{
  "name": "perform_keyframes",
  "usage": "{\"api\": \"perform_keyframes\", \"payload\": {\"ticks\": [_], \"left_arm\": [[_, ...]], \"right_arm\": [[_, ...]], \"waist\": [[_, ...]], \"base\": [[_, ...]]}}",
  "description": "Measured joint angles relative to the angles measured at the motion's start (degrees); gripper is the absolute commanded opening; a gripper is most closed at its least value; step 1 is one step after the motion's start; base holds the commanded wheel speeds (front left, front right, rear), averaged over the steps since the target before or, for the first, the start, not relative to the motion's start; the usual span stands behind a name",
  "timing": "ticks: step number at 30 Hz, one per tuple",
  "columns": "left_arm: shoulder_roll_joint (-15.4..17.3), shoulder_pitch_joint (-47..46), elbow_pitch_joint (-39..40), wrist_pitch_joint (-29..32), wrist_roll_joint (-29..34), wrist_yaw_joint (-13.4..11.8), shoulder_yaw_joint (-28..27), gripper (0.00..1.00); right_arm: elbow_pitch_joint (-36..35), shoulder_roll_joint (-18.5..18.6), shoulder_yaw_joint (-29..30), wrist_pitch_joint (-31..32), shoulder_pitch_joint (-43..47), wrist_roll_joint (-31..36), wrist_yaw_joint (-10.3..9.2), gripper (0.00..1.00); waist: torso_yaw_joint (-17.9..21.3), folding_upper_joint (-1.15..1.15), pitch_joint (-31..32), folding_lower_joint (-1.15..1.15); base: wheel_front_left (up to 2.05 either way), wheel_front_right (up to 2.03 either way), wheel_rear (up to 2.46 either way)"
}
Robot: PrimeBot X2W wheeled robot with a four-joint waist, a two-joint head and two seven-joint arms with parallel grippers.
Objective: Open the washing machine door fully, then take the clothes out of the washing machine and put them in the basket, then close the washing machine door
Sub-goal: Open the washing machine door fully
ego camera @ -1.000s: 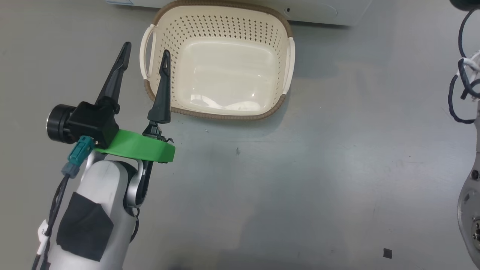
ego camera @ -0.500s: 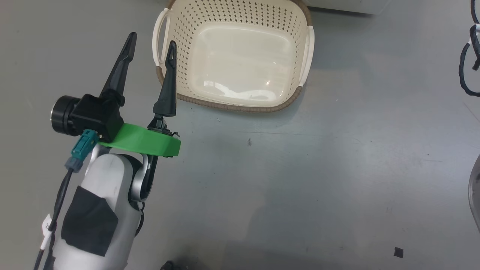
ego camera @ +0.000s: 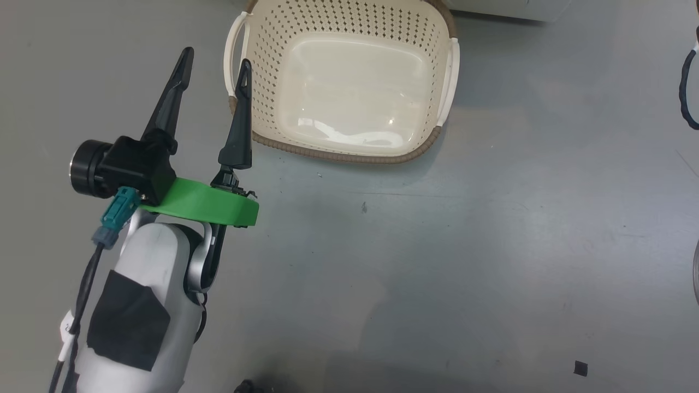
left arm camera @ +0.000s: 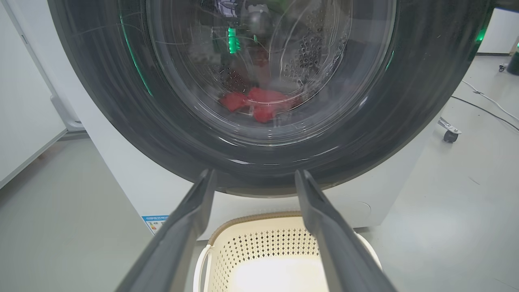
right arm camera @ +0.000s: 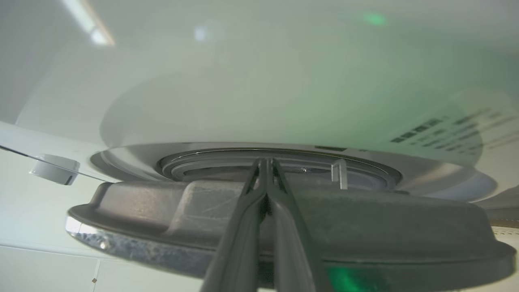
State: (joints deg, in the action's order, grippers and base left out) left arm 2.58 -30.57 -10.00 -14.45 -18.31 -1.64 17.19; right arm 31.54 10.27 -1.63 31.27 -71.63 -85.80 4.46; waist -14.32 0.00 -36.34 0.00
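Observation:
In the left wrist view the washing machine door [left arm camera: 405, 101] fills the upper part, with its black rim and clear glass bowl. The red clothes [left arm camera: 259, 101] lie in the drum behind the glass. Below the door the cream basket [left arm camera: 251, 217] stands on the floor against the white washing machine [left arm camera: 121, 170]. My left gripper [left arm camera: 254, 172] is open and empty. From the head it hangs at the left handle of the basket [ego camera: 349, 157], where my left gripper [ego camera: 215, 57] holds nothing. My right gripper [right arm camera: 265, 161] is shut, its tips in the gap between the door's edge [right arm camera: 365, 219] and the machine's front [right arm camera: 243, 101].
A white cabinet [left arm camera: 24, 101] stands left of the machine. A caster wheel [left arm camera: 450, 134] and a cable [left arm camera: 486, 97] lie on the grey floor to the right. My right arm's dark cables [ego camera: 689, 87] hang at the head view's right edge. A small black scrap [ego camera: 580, 368] lies on the floor.
The head camera has shifted, so the basket sits higher and further right in the picture and the right arm has slid towards the edge. Both grippers keep their states.

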Motion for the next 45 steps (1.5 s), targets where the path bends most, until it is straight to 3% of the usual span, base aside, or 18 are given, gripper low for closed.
{"api": "perform_keyframes", "payload": {"ticks": [21, 45], "left_arm": [[-0.19, 0.23, -2.9, -0.01, 1.33, 0.52, -1.82, 1.0], [0.09, 4.94, -6.01, -0.01, 2.26, 1.29, -3.38, 1.0]], "right_arm": [[4.21, -1.96, -1.83, 8.44, 4.49, -4.75, 1.97, 0.0], [2.82, -4.97, -5.23, 13.65, 14.04, -7.92, 2.48, 0.0]], "waist": [[2.5, 0.0, 5.11, 0.0], [4.8, 0.0, 12.78, 0.0]], "base": [[0.0, 0.0, 0.0], [0.0, 0.0, 0.0]]}}
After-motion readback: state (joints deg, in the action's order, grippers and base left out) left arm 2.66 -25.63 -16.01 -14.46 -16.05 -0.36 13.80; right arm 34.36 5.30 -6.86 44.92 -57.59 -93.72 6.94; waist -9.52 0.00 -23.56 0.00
